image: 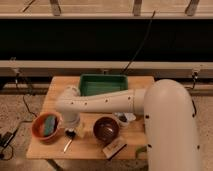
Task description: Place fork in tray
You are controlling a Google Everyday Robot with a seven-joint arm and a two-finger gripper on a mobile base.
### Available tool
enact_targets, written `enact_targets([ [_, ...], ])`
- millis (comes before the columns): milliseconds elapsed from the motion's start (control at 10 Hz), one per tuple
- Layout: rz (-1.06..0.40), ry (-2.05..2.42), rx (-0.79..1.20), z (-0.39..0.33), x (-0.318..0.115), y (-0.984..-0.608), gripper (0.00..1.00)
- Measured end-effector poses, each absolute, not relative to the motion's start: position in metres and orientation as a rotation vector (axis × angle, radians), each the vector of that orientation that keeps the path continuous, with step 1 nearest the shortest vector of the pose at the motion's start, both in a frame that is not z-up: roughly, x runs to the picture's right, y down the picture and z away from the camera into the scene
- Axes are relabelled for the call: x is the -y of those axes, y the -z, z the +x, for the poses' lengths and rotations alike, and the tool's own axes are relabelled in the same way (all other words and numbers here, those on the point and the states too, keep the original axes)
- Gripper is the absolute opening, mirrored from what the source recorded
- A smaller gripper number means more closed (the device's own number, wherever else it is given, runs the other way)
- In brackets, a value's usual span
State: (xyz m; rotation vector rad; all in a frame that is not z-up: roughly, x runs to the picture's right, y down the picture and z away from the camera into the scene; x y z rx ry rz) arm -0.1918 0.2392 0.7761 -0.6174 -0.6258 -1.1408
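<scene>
The fork (67, 145) is a small slim pale utensil lying on the wooden table near its front left edge, between the orange bowl and the brown bowl. My gripper (74, 132) points down at the end of the white arm, just above the fork's far end, open and holding nothing. The green tray (103, 76) sits at the back middle of the table, partly hidden by my arm.
An orange bowl (38, 134) holding a green-blue sponge stands at the left. A brown bowl (106, 128) sits in the middle front. In front of it lies a brown-and-white object (114, 148). Small items (124, 118) lie under my arm.
</scene>
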Motion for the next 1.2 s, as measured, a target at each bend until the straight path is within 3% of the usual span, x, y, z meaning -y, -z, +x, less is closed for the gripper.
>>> enact_targets([
  [800, -0.646, 1.206, 0.624, -0.2, -0.264, -0.776, 0.8],
  [1200, -0.556, 1.167, 0.629, -0.197, -0.259, -0.771, 0.8],
])
